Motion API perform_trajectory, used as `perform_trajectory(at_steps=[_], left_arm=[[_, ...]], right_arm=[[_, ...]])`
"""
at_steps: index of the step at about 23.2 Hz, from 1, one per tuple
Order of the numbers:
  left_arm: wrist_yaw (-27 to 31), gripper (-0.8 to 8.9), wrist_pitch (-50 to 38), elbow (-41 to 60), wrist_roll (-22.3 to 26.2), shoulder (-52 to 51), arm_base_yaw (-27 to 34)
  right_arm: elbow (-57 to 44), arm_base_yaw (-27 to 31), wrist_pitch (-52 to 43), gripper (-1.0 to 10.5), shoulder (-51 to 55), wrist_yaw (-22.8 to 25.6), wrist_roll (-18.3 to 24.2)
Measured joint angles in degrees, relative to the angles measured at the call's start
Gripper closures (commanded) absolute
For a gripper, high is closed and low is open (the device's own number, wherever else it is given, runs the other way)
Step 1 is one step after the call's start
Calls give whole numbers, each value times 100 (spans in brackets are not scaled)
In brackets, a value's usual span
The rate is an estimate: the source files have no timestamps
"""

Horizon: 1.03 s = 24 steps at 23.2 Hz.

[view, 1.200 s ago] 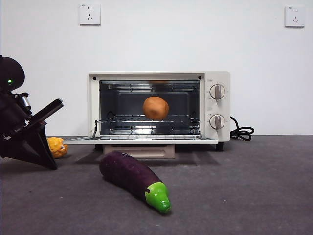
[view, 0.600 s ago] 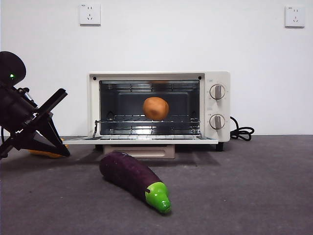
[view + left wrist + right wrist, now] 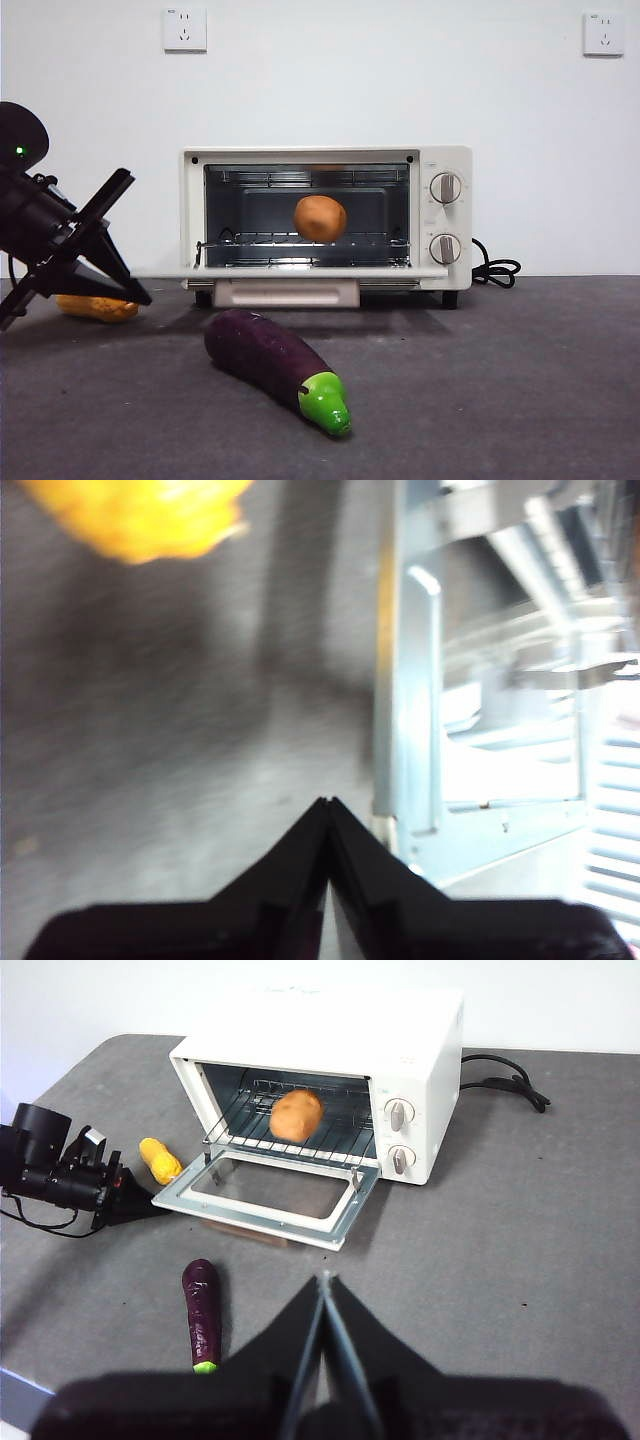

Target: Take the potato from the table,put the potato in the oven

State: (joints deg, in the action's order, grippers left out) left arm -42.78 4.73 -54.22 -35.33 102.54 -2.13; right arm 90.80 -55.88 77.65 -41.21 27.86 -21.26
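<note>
- Dark grey mottled matte table (image 3: 520, 380) spans the scene; plain white wall w/ two sockets behind.
- Boxy cream-white toaster oven (image 3: 325, 225) w/ two round knobs stands toward the back, black cord (image 3: 495, 270) trailing off its knob side.
- Oven door (image 3: 270, 1192) is folded down, approx. level, just above the table; glass pane faces up.
- Small rounded orange-brown potato (image 3: 320, 218) sits on the wire rack (image 3: 300, 243) inside the oven, approx. centred, clear of the walls. Same seen from right wrist cam (image 3: 296, 1114).
- Long purple eggplant w/ green tip (image 3: 275, 365) lies on the table in front of the oven, apart from the door.
- Bumpy yellow-orange corn cob (image 3: 97, 308) lies on the table beside the door's hinge-end corner, not touching it.
- Left gripper (image 3: 327, 802): jaws pressed together, nothing held; tip low over the table, just beside the door's outer corner, close to the corn.
- Right gripper (image 3: 324, 1278): jaws closed to a point, empty; held high, well apart from the oven, looking down over the whole setup.
</note>
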Motion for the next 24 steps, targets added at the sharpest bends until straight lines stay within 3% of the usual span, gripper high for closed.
perform_trajectory(at_steps=[24], left_arm=[[-442, 822, -382, -664, -573, -133, -7]], right_arm=[[0, 0, 0, 949, 0, -181, -109]])
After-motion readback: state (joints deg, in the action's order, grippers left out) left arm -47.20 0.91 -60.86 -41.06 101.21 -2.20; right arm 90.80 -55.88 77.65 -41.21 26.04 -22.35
